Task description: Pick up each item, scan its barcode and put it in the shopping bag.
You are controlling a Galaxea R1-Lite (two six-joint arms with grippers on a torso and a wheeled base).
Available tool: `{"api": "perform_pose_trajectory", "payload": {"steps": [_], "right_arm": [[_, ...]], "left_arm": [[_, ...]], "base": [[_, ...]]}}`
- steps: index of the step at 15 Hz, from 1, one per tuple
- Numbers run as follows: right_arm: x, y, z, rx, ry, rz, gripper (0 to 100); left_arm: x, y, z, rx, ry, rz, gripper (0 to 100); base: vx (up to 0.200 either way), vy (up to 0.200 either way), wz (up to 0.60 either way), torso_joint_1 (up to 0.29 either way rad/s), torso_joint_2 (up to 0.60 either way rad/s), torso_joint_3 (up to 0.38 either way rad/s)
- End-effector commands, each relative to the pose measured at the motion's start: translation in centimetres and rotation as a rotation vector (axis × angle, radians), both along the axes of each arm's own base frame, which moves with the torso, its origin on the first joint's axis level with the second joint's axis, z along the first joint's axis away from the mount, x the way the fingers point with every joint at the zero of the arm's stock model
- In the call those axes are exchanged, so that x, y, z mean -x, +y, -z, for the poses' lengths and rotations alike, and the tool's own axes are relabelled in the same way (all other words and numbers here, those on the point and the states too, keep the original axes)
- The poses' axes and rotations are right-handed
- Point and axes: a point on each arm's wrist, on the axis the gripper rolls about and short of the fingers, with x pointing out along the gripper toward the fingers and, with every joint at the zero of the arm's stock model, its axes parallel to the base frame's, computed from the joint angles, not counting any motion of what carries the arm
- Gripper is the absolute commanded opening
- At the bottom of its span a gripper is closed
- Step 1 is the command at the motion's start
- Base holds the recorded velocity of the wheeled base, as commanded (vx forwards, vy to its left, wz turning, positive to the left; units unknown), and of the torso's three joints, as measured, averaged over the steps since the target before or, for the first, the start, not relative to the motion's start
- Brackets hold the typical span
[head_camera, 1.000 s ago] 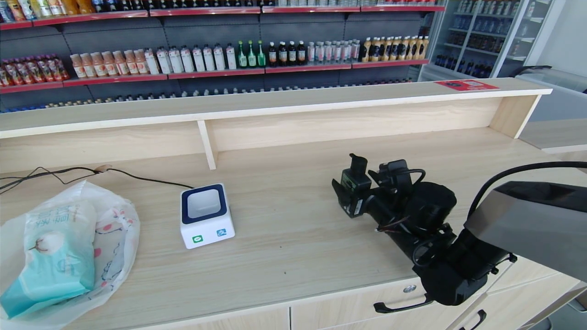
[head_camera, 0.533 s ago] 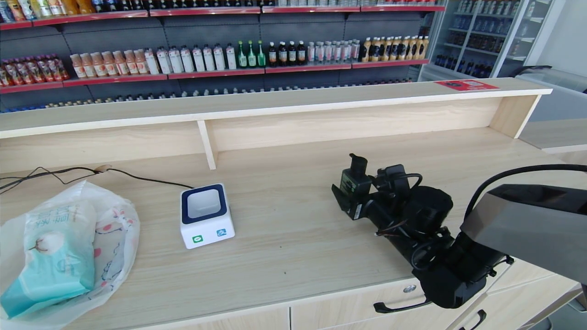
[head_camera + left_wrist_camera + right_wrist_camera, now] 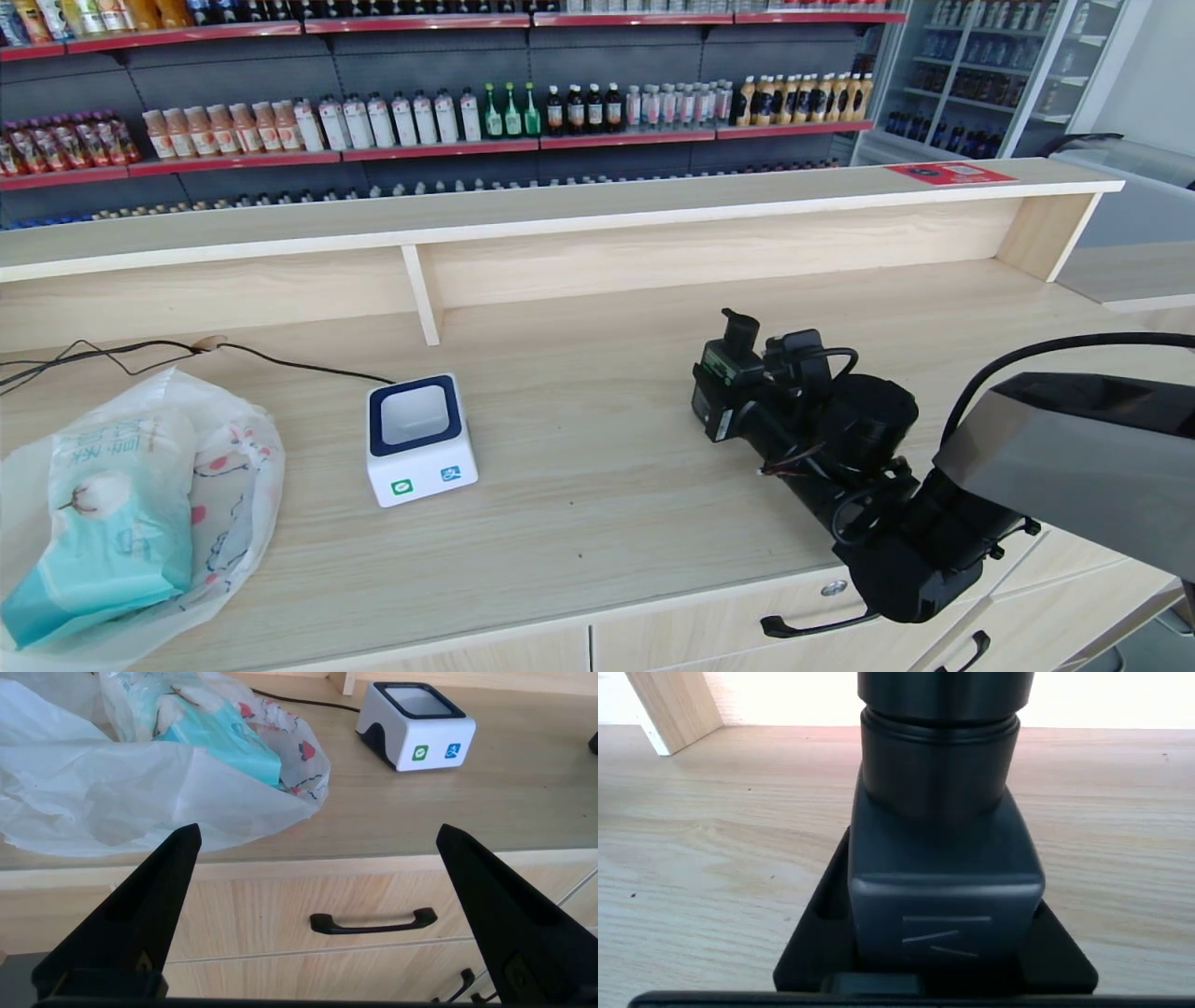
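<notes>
The right gripper (image 3: 724, 369) is hanging low over the wooden counter (image 3: 597, 504), well to the right of the white scanner (image 3: 417, 439). It is clamped around a black item. In the right wrist view the same black item is covering the middle of the frame, with bare counter around it. The shopping bag (image 3: 23, 504) is lying slumped at the counter's left end, and its left and near edges are running out of the head view. Its milky plastic is veiling the contents. A teal soft pack (image 3: 121, 532) is showing through clearly, lying lengthwise with its lower end near the counter's front edge. Beside the pack a white patch with red spots (image 3: 219, 485) is too crumpled to say whether it is a second item or print on the bag. The left gripper (image 3: 318, 833) is hanging in front of the counter, below its top, with its two black fingers (image 3: 149, 905) standing wide apart. A black drawer handle (image 3: 374, 922) is sitting on the drawer front beyond them. The scanner, with its dark blue rim, is sitting between the bag and the right gripper, and its black cable (image 3: 299, 366) is trailing off to the left along the back of the counter.
</notes>
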Motion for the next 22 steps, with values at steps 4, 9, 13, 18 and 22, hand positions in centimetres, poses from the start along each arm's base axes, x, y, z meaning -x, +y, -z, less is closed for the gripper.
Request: {"api": "perform_pose_trajectory", "payload": {"steps": [4, 9, 13, 18, 22], "right_arm": [[1.9, 0.5, -2.9, -0.030, -0.055, -0.035, 0], [6.5, -2.0, -7.2, -0.062, -0.106, -0.039, 0], [11.2, -3.6, -9.0, -0.064, -0.125, -0.069, 0], [14.6, -4.7, -8.6, -0.065, -0.084, -0.108, 0], [16.6, -5.6, -8.3, -0.228, 0.013, -0.158, 0]], "left_arm": [[0.0, 0.0, 0.0, 0.000, 0.000, 0.000, 100], [0.0, 0.0, 0.1, 0.001, 0.006, 0.000, 100], [0.0, 0.0, 0.1, 0.001, 0.006, -0.002, 100], [0.0, 0.0, 0.0, 0.001, 0.004, -0.002, 100], [0.0, 0.0, 0.0, 0.003, 0.004, 0.000, 100]], "base": [[0.000, 0.000, 0.00, 0.000, 0.00, 0.000], [0.000, 0.000, 0.00, 0.000, 0.00, 0.000], [0.000, 0.000, 0.00, 0.000, 0.00, 0.000], [0.000, 0.000, 0.00, 0.000, 0.00, 0.000], [0.000, 0.000, 0.00, 0.000, 0.00, 0.000]]}}
